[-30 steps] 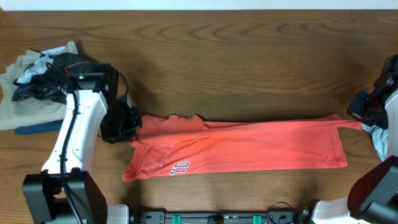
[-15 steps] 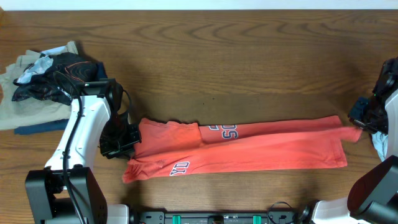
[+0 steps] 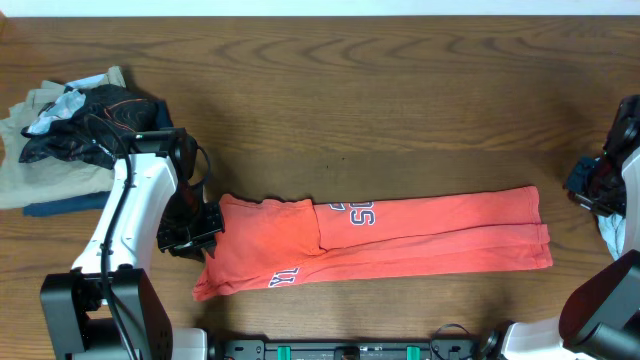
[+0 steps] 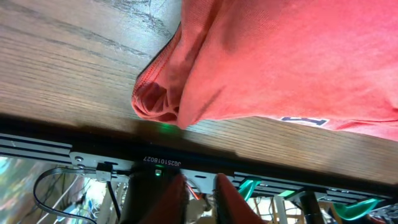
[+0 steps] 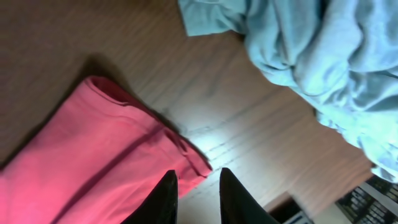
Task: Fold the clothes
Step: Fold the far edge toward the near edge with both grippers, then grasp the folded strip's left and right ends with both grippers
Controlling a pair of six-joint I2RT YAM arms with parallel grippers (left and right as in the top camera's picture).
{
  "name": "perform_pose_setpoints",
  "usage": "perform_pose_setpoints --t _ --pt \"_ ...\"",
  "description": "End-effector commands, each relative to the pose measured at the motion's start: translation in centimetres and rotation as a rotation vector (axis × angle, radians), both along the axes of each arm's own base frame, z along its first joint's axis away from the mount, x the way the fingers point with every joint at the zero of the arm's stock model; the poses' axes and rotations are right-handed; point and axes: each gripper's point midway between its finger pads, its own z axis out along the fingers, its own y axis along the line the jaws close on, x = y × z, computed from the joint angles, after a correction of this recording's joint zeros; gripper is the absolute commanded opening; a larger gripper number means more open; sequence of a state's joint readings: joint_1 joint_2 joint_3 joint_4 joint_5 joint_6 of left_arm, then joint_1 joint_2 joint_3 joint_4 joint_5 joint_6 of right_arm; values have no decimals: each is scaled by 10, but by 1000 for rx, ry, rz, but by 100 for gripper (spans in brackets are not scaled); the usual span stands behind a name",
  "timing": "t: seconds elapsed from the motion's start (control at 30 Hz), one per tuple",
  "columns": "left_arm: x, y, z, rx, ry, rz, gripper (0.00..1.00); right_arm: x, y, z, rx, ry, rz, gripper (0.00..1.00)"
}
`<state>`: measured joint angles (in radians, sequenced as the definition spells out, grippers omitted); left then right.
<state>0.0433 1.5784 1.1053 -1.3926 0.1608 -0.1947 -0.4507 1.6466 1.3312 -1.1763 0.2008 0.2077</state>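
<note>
Reading this as the close of the lengthwise fold, I see the T-shirt (image 3: 420,240) lying as a long narrow band across the near side of the table (image 3: 400,100), between my two arms; the left gripper (image 4: 199,190) sits just off its bunched left end and the right gripper (image 5: 198,193) just off its right corner, each with jaws parted a little and grasping nothing. Next, I judge, comes more work on the band's long edge; that calls for pinching it at both ends; the light blue garment (image 5: 323,56) nearby should be kept out of the pinch.
</note>
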Motion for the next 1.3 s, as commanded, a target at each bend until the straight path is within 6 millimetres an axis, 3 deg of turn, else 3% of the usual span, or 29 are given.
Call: perform_pose_setpoints --t 0.0,0.27,0.37,0.6,0.77,0.9,1.1,1.27 --pt "-3 2 1 11 3 5 22 5 8 -3 70 -37 24 22" --pt "31 -21 -5 -122 -139 48 23 18 37 -11 228 -88 106 24" --pt "41 -22 -7 -121 -182 37 28 13 39 -22 245 -53 127 35" --pt "47 -27 -21 -108 -210 64 31 0 45 -65 266 -14 143 37" --pt "42 -32 -42 -108 -220 55 31 -6 48 -96 251 -34 147 51" --pt "33 -35 -60 -104 -212 59 31 -14 48 -113 233 -32 148 51" --pt "22 -36 -84 -96 -216 87 31 -17 51 -122 236 -39 146 45" --pt "39 -36 -98 -102 -317 81 34 -15 55 -128 249 -66 143 36"
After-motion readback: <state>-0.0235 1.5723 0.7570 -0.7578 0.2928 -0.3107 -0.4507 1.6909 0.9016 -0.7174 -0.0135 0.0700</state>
